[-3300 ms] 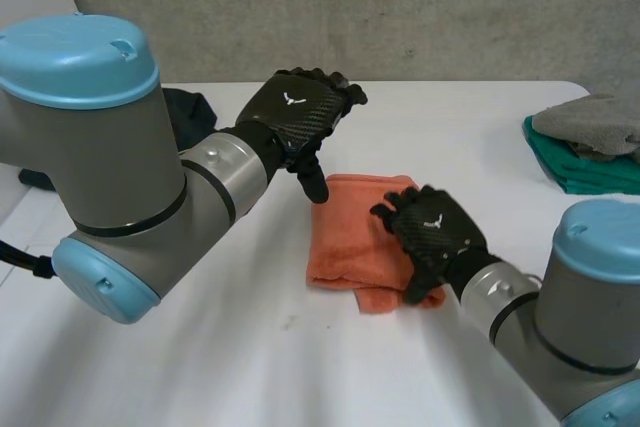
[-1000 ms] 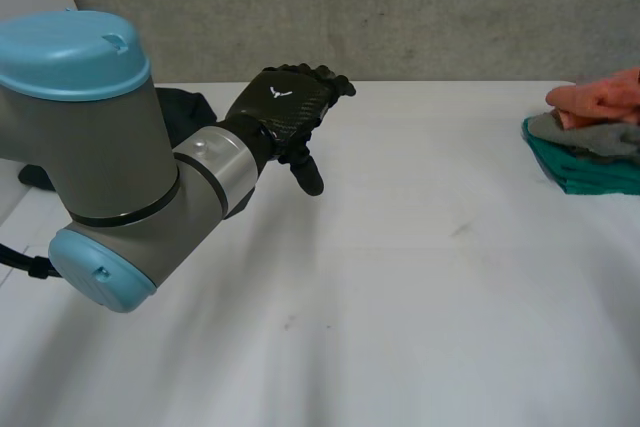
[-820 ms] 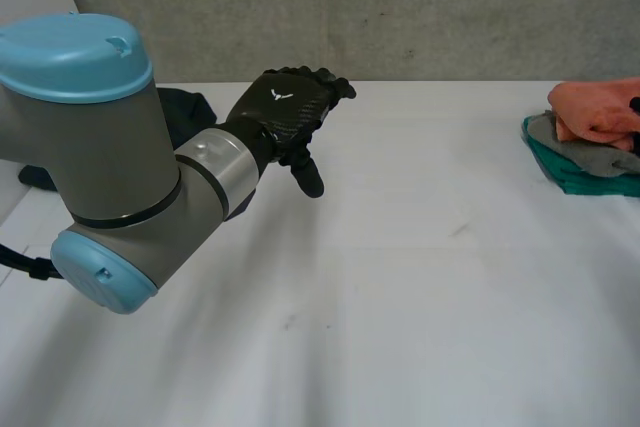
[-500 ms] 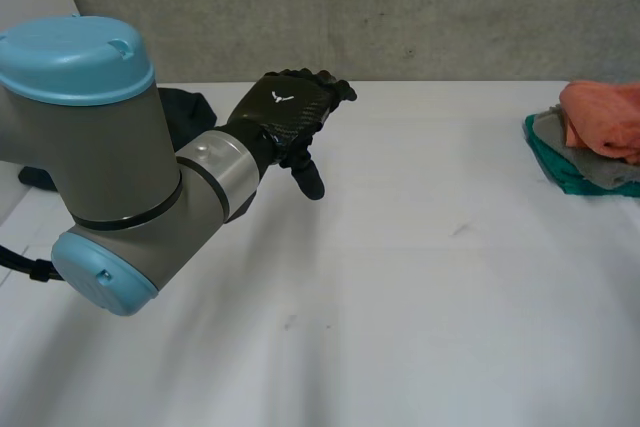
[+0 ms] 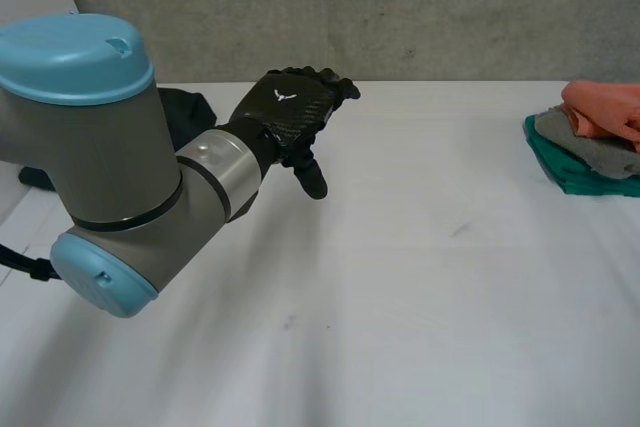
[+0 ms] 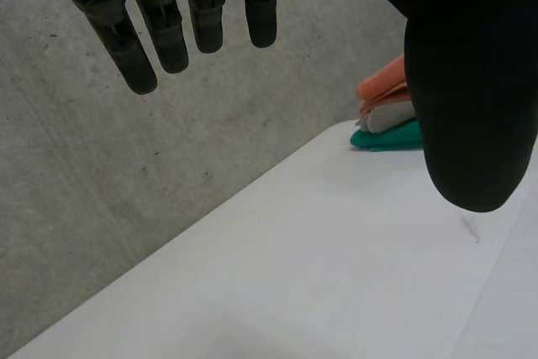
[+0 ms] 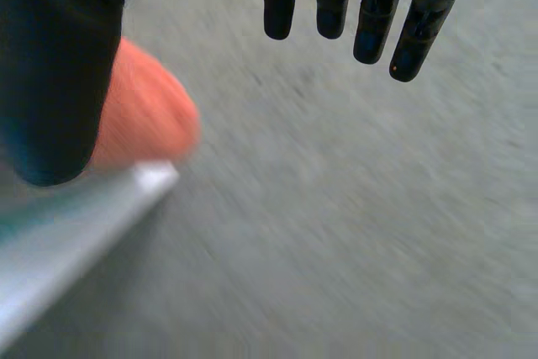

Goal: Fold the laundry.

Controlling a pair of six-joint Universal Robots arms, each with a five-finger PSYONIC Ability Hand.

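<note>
Over the far left part of the white table (image 5: 400, 297): the left hand (image 5: 288, 112), up in the air, touching nothing. Fingers (image 6: 166, 35) straight and a little spread, thumb well apart from them. Nothing in it. Behind it, the big grey left arm (image 5: 120, 157) with its light-blue caps. Just past that arm, at the far left edge of the table, a dark cloth (image 5: 188, 112) in a heap.

At the far right edge of the table, the folded things, one on top of the other. On top, an orange cloth (image 5: 605, 102). Under it, a grey cloth (image 5: 590, 142). At the bottom, a green cloth (image 5: 572, 175), flat on the table. All well apart from the left hand, with bare table between.

By the orange cloth, seen from the right wrist: the right hand (image 7: 50, 73), spread wide too. Fingers straight, thumb held apart, nothing pinched. Orange cloth just beside the thumb; touching or not, cannot tell. Past the table, a grey wall (image 5: 400, 7).
</note>
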